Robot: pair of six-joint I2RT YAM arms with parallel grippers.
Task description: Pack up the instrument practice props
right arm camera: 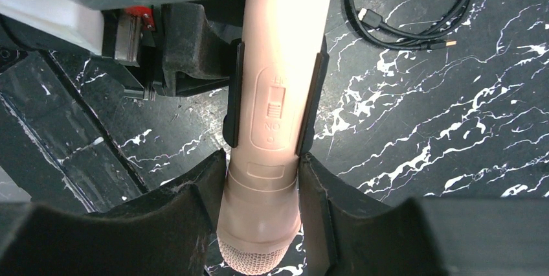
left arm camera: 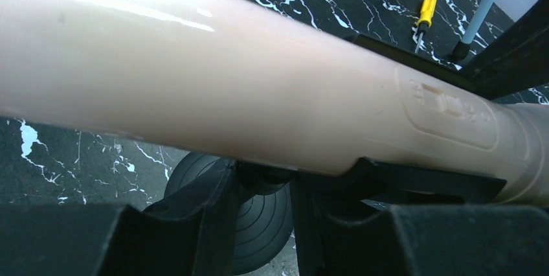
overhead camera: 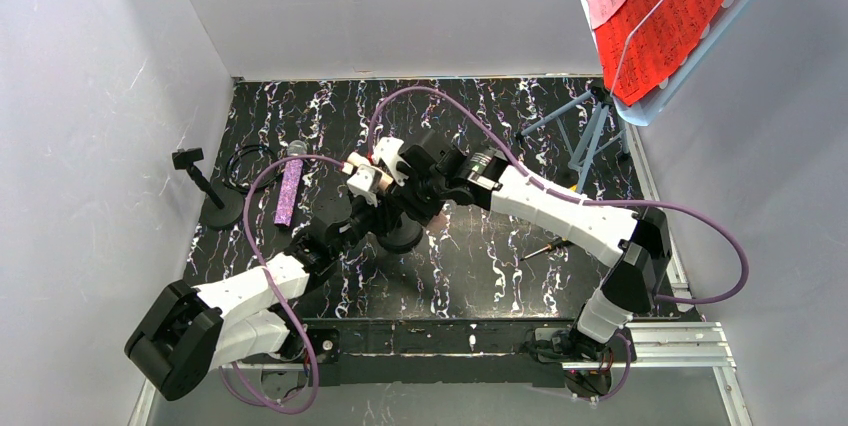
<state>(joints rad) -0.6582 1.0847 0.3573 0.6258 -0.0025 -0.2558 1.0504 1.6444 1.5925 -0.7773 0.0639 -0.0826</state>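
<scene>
Cream mic [right arm camera: 275, 43]: near the table's middle in the top view, a little toward 10 o'clock. It is off the table and seated in the post's clip, with its grille end toward the right wrist camera.
Clip [right arm camera: 231, 94]: its black arms hug the mic body on both sides of the switch panel.
Right gripper [right arm camera: 260, 172]: closed on the cream mic, one finger on each side just behind the grille, right next to the clip.
Left gripper [left arm camera: 262, 179]: narrow, its fingers pinching the post's neck directly under the mic.
Post [left arm camera: 259, 230]: its round black base shows below the left fingers. In the top view it is at 5 o'clock of the mic.
Purple mic [overhead camera: 290, 191]: lies flat on the table at 9 o'clock of the cream mic, silver grille toward 12 o'clock.
Second post [overhead camera: 215, 204]: stands at the 9 o'clock edge, just beside the purple mic.
Pages [overhead camera: 680, 16]: red sheets with a pink one at their 10 o'clock corner, on the tilted stand [overhead camera: 590, 136] in the 2 o'clock corner.
Screwdriver [left arm camera: 425, 11]: yellow-handled, lies on the table [right arm camera: 453, 127] at 3 o'clock of the post, near the stand's legs.
Cable [right arm camera: 401, 4]: black coil between the second post and the purple mic.
</scene>
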